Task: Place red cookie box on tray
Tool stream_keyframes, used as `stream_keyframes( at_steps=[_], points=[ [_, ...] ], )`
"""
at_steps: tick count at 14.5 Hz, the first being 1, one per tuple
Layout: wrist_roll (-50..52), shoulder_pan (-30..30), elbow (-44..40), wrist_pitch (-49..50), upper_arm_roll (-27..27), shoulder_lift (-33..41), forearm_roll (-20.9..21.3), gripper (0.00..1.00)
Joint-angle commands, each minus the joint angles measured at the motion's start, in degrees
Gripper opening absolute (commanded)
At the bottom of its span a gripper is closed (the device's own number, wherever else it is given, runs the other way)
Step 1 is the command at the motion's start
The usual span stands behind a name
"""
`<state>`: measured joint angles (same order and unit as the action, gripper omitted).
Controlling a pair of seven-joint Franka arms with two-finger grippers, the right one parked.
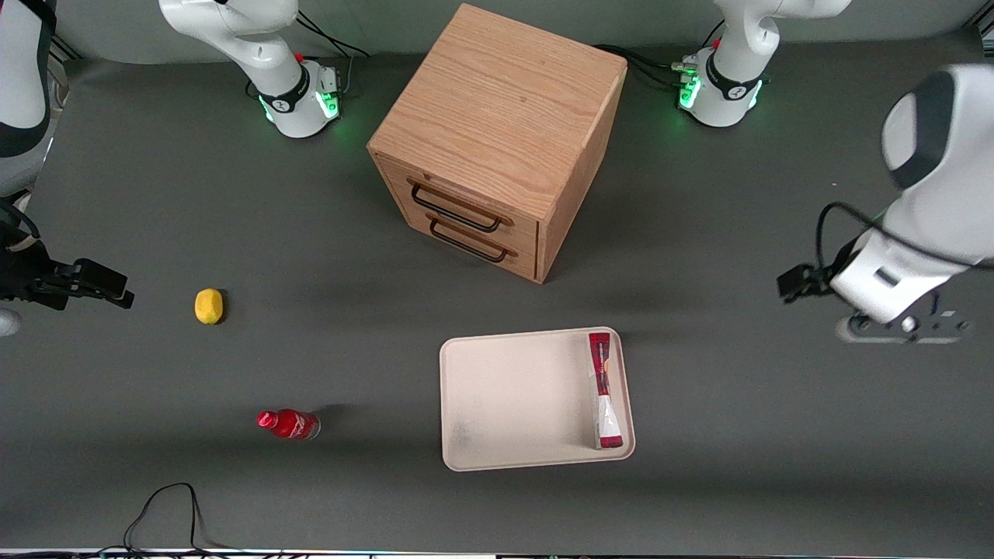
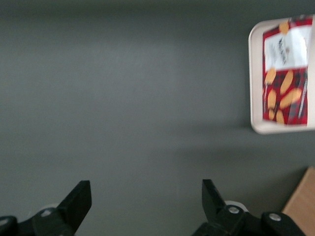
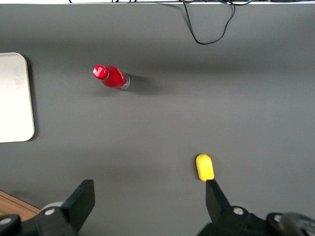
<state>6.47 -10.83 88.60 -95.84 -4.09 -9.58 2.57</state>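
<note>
The red cookie box (image 1: 603,388) stands on its long narrow edge in the cream tray (image 1: 512,396), along the tray's short side toward the working arm's end of the table. Its red and white face with cookie print (image 2: 285,73) shows in the left wrist view, inside the tray's rim (image 2: 253,73). My left gripper (image 1: 796,283) hangs above bare table toward the working arm's end, well apart from the tray. It (image 2: 146,196) stands open with nothing between its fingers. A corner of the tray (image 3: 12,98) also shows in the right wrist view.
A wooden drawer cabinet (image 1: 497,132) with two black handles stands farther from the front camera than the tray; its corner (image 2: 302,206) shows in the wrist view. A yellow lemon (image 1: 208,305) and a small red bottle (image 1: 289,424) lie toward the parked arm's end. A black cable (image 1: 171,505) loops near the front edge.
</note>
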Motion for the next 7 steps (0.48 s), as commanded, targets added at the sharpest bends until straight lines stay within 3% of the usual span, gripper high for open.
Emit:
stream_keyframes(
  at_steps=[1,7],
  points=[
    [-1.6,1.9,6.7,3.7,0.4,9.5,-0.6,1.0],
    [-4.3,4.1,8.3,9.5,0.3,16.0,-3.2,1.0]
  ],
)
